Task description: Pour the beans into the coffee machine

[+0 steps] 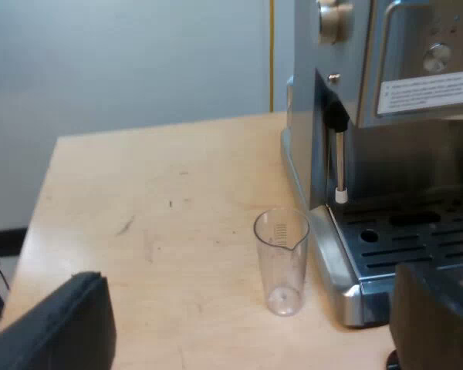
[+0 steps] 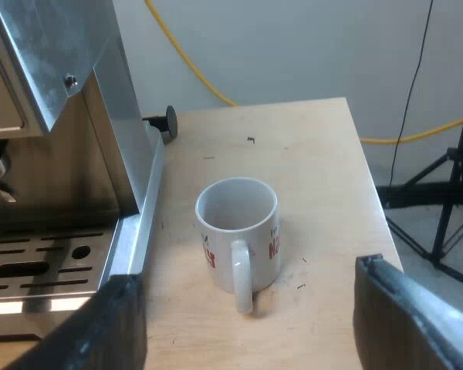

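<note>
A clear measuring glass [image 1: 282, 262] stands upright on the wooden table, close beside the corner of the espresso machine [image 1: 386, 146] and its drip tray [image 1: 413, 243]. I see no beans in the glass. My left gripper [image 1: 247, 339] hovers open just short of the glass, its fingers [image 1: 62, 327] spread wide to either side. In the right wrist view a white mug [image 2: 238, 231] with red lettering stands upright and empty next to the machine [image 2: 69, 116], handle toward me. My right gripper [image 2: 266, 331] is open, a little short of the mug.
The steam wand [image 1: 339, 158] hangs at the machine's side above the tray. A small black round object [image 2: 168, 121] lies on the table behind the machine. Beyond the table edge [image 2: 370, 185] stand a black tripod [image 2: 455, 193] and a yellow cable [image 2: 193, 73].
</note>
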`<action>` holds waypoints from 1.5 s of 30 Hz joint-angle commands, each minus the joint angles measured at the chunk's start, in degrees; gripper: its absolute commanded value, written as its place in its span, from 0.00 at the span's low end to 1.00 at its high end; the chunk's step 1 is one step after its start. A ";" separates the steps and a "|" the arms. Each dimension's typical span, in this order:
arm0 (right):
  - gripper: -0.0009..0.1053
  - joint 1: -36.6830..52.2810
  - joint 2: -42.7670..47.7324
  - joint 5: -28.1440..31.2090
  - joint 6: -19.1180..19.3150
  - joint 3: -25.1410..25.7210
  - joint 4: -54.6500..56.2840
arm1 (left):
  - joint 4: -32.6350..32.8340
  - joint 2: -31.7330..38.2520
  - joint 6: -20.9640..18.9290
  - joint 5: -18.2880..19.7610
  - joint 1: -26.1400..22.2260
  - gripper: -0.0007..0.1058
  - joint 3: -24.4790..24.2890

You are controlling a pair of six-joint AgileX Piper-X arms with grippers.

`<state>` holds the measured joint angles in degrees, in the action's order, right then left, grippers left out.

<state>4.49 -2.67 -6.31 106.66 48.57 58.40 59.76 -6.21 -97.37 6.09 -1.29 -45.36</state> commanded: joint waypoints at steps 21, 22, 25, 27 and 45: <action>0.57 -0.05 5.81 -8.68 -2.00 -0.81 4.83 | 15.14 9.24 2.89 -0.14 0.21 0.84 -0.19; 0.57 -0.05 5.81 -8.68 -2.00 -0.81 4.83 | 14.47 9.24 2.89 -0.14 0.21 0.84 0.22; 0.57 -0.05 5.81 -8.54 -2.00 -0.97 4.83 | 11.75 9.24 2.89 -0.14 0.21 0.84 2.07; 0.57 -0.05 5.81 -8.46 -2.00 -1.45 4.83 | 9.91 9.24 2.89 -0.14 0.21 0.84 3.72; 0.57 -0.05 5.71 -7.18 0.02 -13.06 4.83 | -0.26 9.13 2.89 0.15 0.21 0.84 15.19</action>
<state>4.49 0.33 -13.55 105.83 35.44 63.17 60.52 0.63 -94.41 5.94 -1.29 -30.05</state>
